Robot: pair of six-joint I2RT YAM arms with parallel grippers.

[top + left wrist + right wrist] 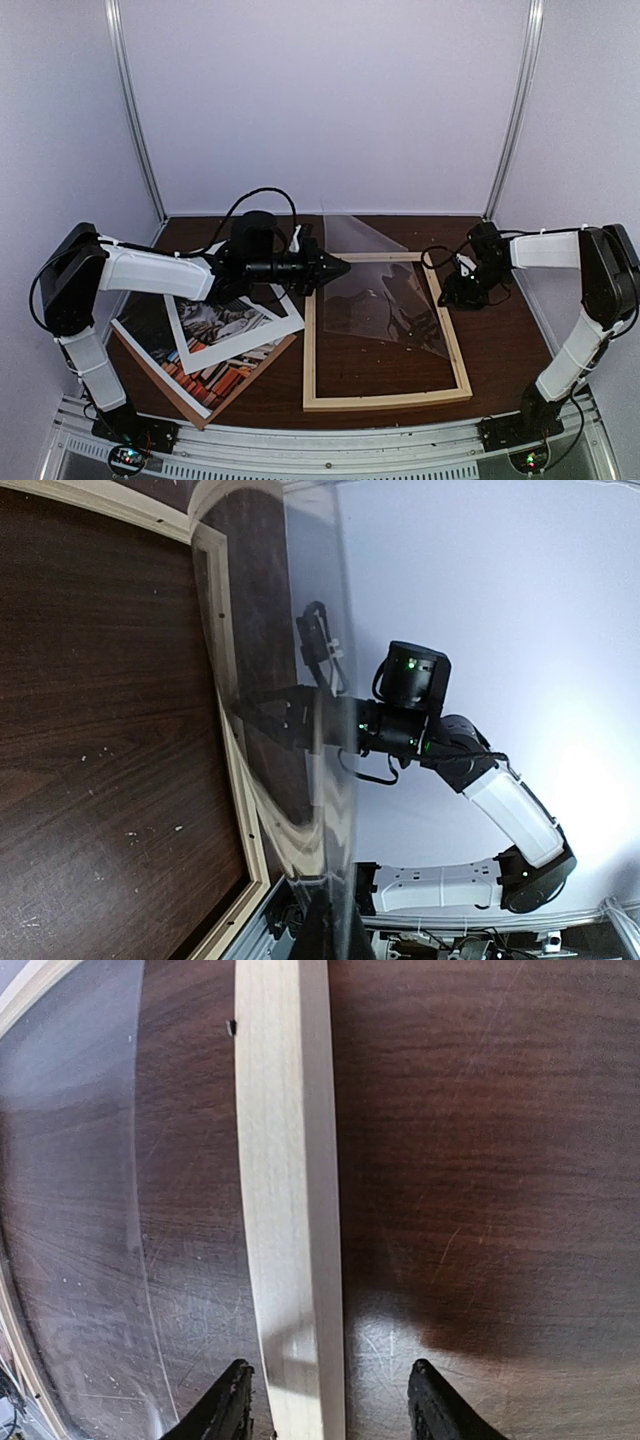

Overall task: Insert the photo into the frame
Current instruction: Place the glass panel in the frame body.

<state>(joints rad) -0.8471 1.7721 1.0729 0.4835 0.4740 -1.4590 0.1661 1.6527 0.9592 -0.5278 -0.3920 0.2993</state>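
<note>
Wooden frame (390, 400) — right rail between parted jaws of right gripper (330, 1405); left gripper (340, 267) clamped on clear sheet (385, 300) above it — dark table (500, 340), pale walls (330, 100).

We logged left arm (150, 272) folded: upper link up from base to elbow at far left, forearm near level, reaching right toward centre. Left gripper (338, 267) pointed right, jaws pinched together on edge of clear sheet (385, 300). Right arm (580, 340) rose from base to elbow at far right, forearm reaching left, wrist bent down. Right gripper (330, 1410) pointed down, tilted to the left, low, fingers (232, 1405) standing apart.
</note>
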